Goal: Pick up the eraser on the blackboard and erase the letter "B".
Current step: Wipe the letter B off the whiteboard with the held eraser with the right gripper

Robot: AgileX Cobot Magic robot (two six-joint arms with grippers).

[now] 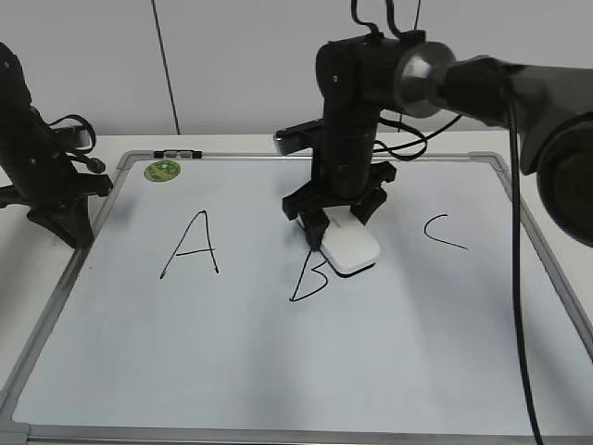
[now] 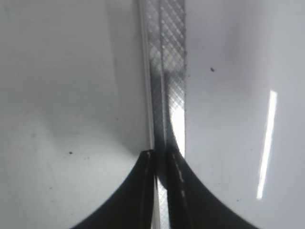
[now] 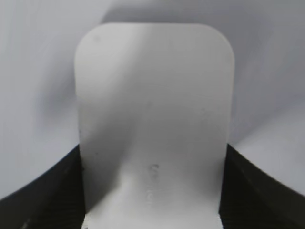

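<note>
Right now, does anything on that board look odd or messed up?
Only the letter "B": its top is missing or hidden where the right pincer presses the eraser on the blackboard. The "A" and "C" look whole.

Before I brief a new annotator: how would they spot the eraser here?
Find the big white blackboard bearing black letters. Look at its middle, where the right gripper comes down. The eraser is the white rounded block clamped there, touching the top of the letter "B", the board's only raised object.

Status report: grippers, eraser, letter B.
Right gripper shut on eraser, on B's top. Left gripper shut, pressed on blackboard edge. Nothing obstructing.
</note>
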